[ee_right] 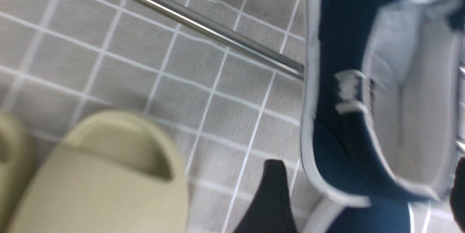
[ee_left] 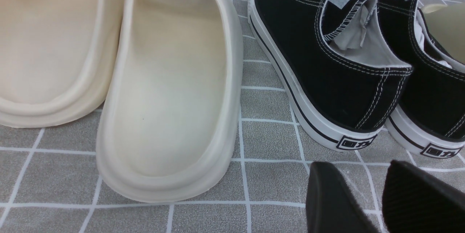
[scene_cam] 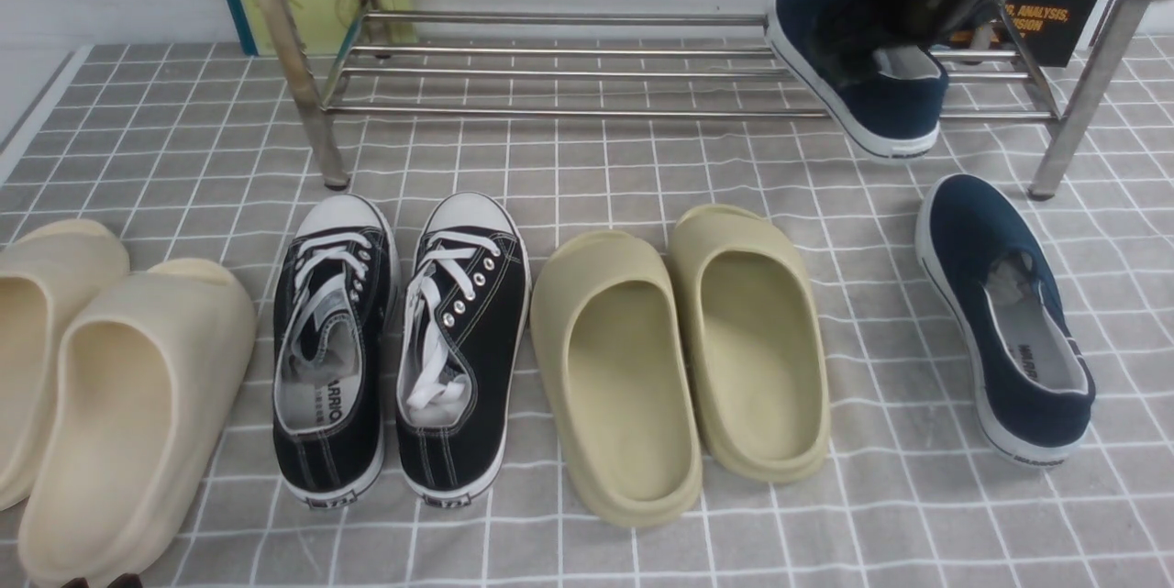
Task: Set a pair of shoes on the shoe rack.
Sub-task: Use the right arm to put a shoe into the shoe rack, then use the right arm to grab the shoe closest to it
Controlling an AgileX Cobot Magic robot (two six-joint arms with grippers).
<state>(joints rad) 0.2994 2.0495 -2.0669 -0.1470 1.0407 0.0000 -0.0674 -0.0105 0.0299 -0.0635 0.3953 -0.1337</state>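
The task is sitting about half done. One navy shoe (scene_cam: pixel 890 106) is resting on the rack (scene_cam: pixel 550 111) at the upper right of the front view, toe pointing inward and heel jutting out past the front rail. The right pincer (ee_right: pixel 365 175) is hovering over that heel with its jaws spread wide. A strip of worktop (scene_cam: pixel 642 166) is showing between one finger (ee_right: pixel 272 196) and the sole, so it is gripping nothing. The other navy shoe (scene_cam: pixel 972 249) is lying on the worktop at the right, just in front of the rack's post, and is waiting to be lifted up beside its mate. The left pincer (ee_left: pixel 363 175) is idling open and empty at the lower left, near the black sneakers (ee_left: pixel 327 62).
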